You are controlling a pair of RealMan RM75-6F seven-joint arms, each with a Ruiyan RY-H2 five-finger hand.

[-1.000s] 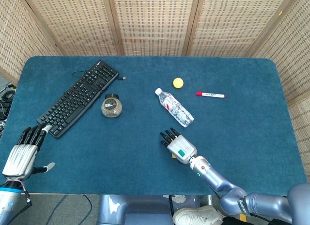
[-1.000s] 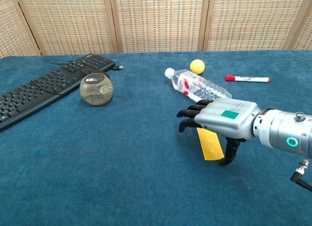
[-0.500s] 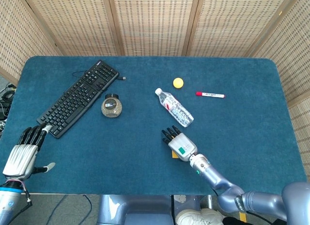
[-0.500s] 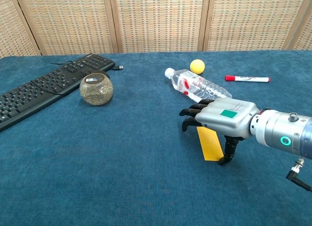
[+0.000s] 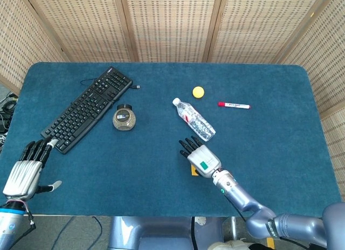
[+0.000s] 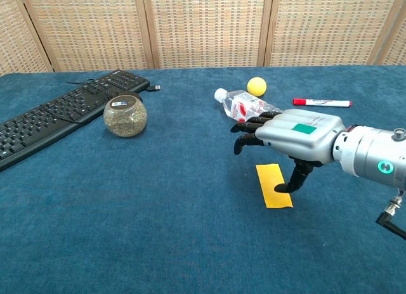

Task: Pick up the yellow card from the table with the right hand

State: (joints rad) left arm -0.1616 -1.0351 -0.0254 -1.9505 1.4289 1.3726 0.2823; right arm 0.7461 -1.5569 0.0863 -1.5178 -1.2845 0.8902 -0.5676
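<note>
The yellow card [image 6: 271,184] lies flat on the blue table, long side running away from me. My right hand [image 6: 293,138] hovers just above its far end, palm down, with the fingers [image 6: 248,127] stretched forward and apart. Its thumb points down, and the tip reaches the card's right edge. The hand holds nothing. In the head view my right hand [image 5: 199,157] covers most of the card, and only a yellow corner [image 5: 194,172] shows. My left hand [image 5: 26,170] rests open at the near left table edge, far from the card.
A water bottle [image 6: 254,110] lies just beyond the right hand's fingertips. A yellow ball [image 6: 256,86] and a red marker [image 6: 321,102] lie further back. A black keyboard [image 5: 86,109] and a round jar [image 5: 124,117] sit to the left.
My right hand has risen and shifted a little toward the bottle, uncovering more of the card. The card still lies flat on the table. The left hand has not moved.
</note>
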